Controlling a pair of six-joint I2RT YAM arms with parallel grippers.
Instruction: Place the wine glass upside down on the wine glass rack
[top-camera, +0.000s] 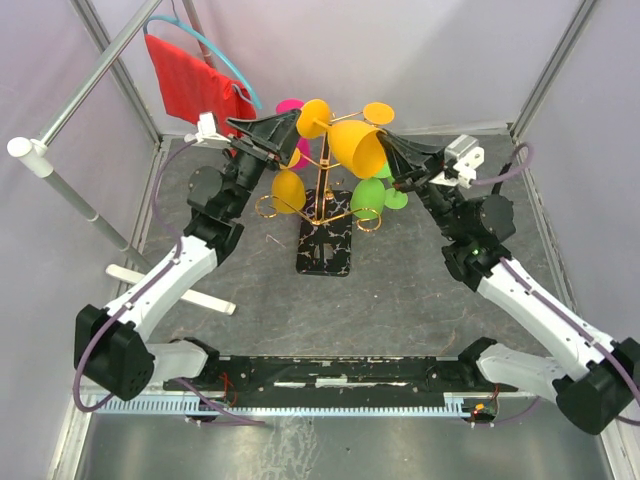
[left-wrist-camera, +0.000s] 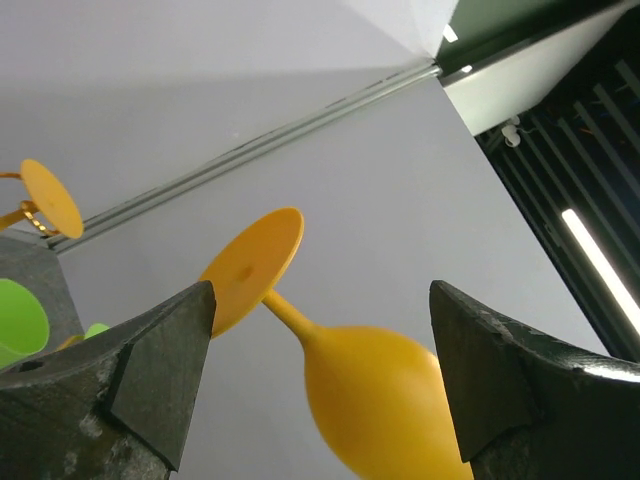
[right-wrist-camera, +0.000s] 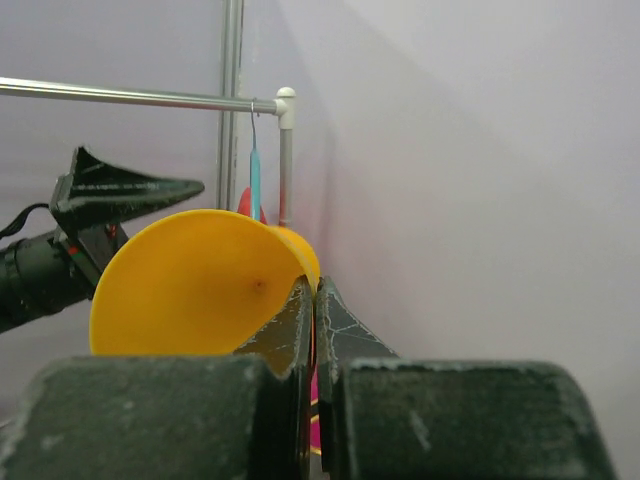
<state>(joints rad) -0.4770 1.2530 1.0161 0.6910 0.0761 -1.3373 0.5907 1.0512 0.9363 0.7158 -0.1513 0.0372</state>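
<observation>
1. The wine glass (top-camera: 352, 145) (an orange-yellow one) is held in the air beside the top of the wine glass rack (top-camera: 325, 250). It lies roughly on its side, with its foot toward the left arm and its open bowl toward the right arm.
2. The right fingers (right-wrist-camera: 290, 330) are pressed together on the rim of the bowl, pinching its thin wall between them.
3. The left fingers (left-wrist-camera: 150, 380) are spread wide on either side of the glass's stem and bowl. In the left wrist view they look apart from it.
4. Whether the stem touches any of the rack's gold arms cannot be told.
5. The rack stands upright on its black, white-veined base in the middle of the worktop (top-camera: 430, 300), between the two arms.
6. An orange glass (top-camera: 288, 190) hangs bowl-down on the rack's left side and a green glass (top-camera: 368, 198) on its right. A pink glass (top-camera: 292, 107) sits behind them, partly hidden.
7. A red cloth (top-camera: 190, 85) hangs from a teal hanger (top-camera: 215, 45) in the back left corner.
</observation>
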